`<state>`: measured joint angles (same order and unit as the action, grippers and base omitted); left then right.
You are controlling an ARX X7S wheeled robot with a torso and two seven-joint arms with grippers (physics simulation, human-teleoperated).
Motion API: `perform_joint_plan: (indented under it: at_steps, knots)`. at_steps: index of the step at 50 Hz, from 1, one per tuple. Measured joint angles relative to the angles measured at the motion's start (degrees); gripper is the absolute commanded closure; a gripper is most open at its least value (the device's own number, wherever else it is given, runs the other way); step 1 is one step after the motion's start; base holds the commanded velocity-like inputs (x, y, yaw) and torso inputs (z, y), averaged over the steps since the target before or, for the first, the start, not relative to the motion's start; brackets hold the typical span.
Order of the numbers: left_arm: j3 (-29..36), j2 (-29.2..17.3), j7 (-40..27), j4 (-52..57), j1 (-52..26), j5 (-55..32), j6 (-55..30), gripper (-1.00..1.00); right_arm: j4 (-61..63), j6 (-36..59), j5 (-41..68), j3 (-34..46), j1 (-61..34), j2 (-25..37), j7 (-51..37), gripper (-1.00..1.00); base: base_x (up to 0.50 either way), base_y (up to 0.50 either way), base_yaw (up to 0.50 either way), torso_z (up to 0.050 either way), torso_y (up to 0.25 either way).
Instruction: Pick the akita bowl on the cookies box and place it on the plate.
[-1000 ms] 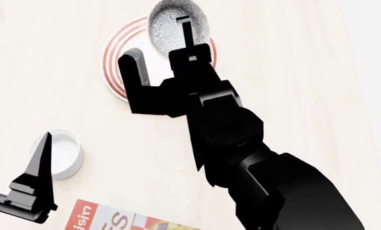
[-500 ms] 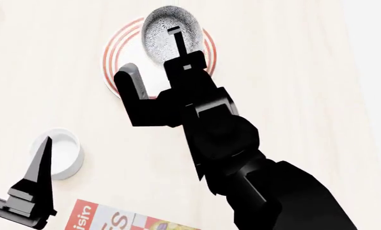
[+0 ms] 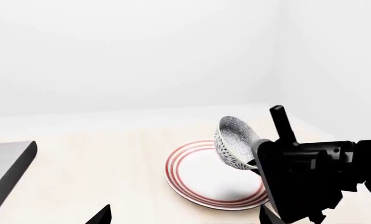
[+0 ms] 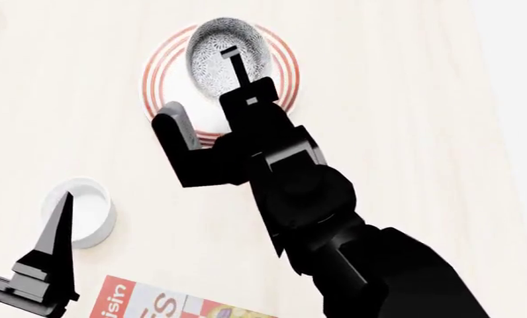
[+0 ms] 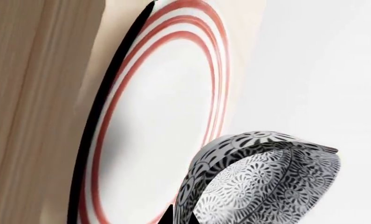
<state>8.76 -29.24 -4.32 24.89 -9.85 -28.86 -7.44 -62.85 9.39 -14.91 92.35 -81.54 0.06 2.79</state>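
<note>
The akita bowl [image 4: 212,46] hangs tilted over the far part of the plate [image 4: 160,69]. My right gripper [image 4: 231,66] is shut on the bowl's rim, with one finger [image 4: 234,61] inside it. In the right wrist view the speckled bowl [image 5: 260,182] fills the lower corner, its rim between the tips of the right gripper [image 5: 180,217], with the red-ringed plate [image 5: 161,116] behind. In the left wrist view the bowl [image 3: 234,142] leans over the plate [image 3: 198,179]; whether they touch is unclear. The cookies box [image 4: 149,306] shows only as a corner. My left gripper [image 4: 51,265] stands open, holding nothing.
A small plain white cup [image 4: 78,212] sits on the pale wooden table [image 4: 405,99] beside my left gripper. A grey slab edge [image 3: 5,170] shows in the left wrist view. White walls rise behind the table.
My right gripper has carried the bowl nearer and slightly left, from the plate's far rim to over the plate. The left arm has barely moved.
</note>
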Motion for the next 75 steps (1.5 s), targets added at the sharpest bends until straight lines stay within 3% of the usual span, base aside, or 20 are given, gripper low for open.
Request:
perform_joint_plan:
  at_steps: [22, 23, 59, 65, 75]
  knots:
    - [-0.1, -0.2, -0.2, -0.1, 0.2, -0.2, 0.2, -1.0, 0.6, -0.7, -2.9, 0.1, 1.6, 0.0, -0.3, 1.0, 0.0, 0.0, 0.0, 0.0, 0.0]
    - [-0.1, -0.2, -0.2, -0.1, 0.2, -0.2, 0.2, -1.0, 0.6, -0.7, -2.9, 0.1, 1.6, 0.0, -0.3, -1.0, 0.0, 0.0, 0.0, 0.0, 0.0]
    - [-0.2, -0.5, -0.9, 0.4, 0.2, -0.8, 0.1, -1.0, -0.3, -3.1, -1.8, -0.8, 0.0, 0.0, -0.6, -1.0, 0.0, 0.0, 0.0, 0.0, 0.0]
    - [0.0, -0.6, -1.1, 0.5, 0.3, -0.5, 0.0, -1.0, 9.2, 0.3, -1.4, -1.3, -0.5, 4.3, 1.1, -1.0, 0.0, 0.0, 0.0, 0.0, 0.0]
    - [-0.3, -0.6, -1.9, 1.7, 0.5, -0.9, -0.4, -1.0, 37.9, 12.1, -3.1, -2.1, -0.3, 17.6, 5.4, -1.0, 0.0, 0.0, 0.0, 0.0, 0.0]
